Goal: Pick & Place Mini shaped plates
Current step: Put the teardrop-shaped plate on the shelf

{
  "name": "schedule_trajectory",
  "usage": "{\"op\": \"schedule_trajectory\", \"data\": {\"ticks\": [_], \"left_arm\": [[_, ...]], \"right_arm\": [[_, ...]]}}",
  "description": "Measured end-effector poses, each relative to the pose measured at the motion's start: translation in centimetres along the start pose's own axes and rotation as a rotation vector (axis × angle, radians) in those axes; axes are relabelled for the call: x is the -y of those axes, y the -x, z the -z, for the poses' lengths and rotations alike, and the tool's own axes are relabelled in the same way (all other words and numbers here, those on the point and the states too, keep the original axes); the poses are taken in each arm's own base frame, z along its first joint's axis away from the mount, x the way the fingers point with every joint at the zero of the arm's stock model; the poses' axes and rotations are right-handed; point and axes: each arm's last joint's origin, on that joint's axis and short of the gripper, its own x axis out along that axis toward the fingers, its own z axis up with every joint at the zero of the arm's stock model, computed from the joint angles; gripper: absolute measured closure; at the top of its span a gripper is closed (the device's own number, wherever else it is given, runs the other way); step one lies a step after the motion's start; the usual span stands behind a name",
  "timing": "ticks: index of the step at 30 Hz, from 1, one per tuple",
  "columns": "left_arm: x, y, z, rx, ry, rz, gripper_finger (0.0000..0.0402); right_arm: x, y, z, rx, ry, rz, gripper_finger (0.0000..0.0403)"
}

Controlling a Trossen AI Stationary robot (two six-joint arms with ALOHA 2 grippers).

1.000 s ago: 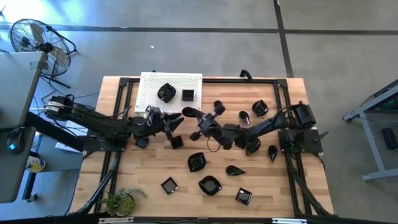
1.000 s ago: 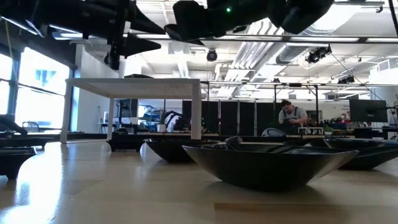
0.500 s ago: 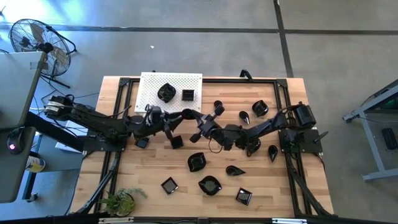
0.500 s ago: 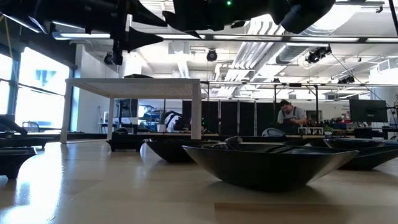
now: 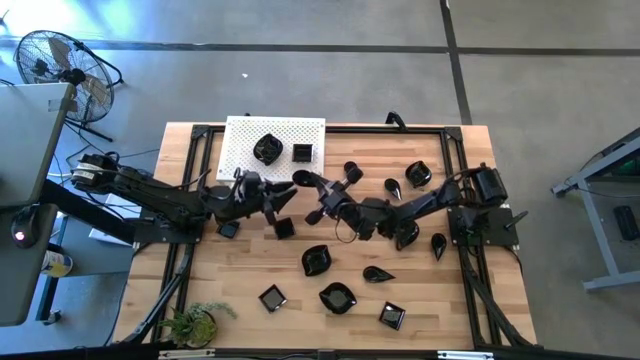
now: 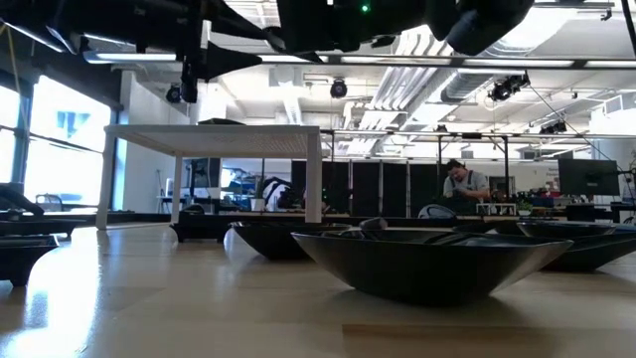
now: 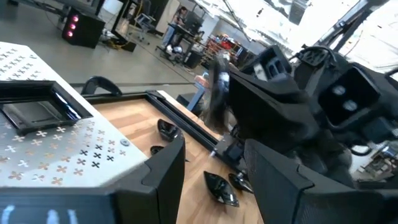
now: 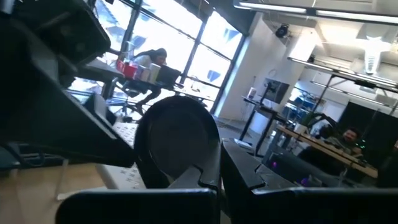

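Midair, a round plate is clamped upright in the right tool
Left tool (fingers spread, empty) is held just beside it

Table top: pale wood planks, smooth, satin sheen in low view. Mini shaped plates: glossy black, hard, possibly glazed ceramic. Perforated board: white, matt, likely metal or plastic. Table frame: black metal rails. Gripper fingers: matt black plastic.
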Motion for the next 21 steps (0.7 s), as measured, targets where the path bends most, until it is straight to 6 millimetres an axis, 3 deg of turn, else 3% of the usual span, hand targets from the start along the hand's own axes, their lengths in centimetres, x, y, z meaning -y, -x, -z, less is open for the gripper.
{"op": "schedule_trajectory", "data": {"ticks": [14,17,21], "left_arm": [[0.04,0.01,-0.24,0.034,0.02,-0.016,0.0238],[0.03,0.01,-0.22,0.032,0.018,-0.017,0.0256],[0.02,0.01,-0.2,0.03,0.016,-0.018,0.0311]], "right_arm": [[-0.36,0.22,-0.22,0.049,-0.011,-0.081,0.0403],[-0.35,0.22,-0.21,0.046,-0.011,-0.077,0.0403],[-0.35,0.22,-0.19,0.044,-0.011,-0.075,0.0403]]}}
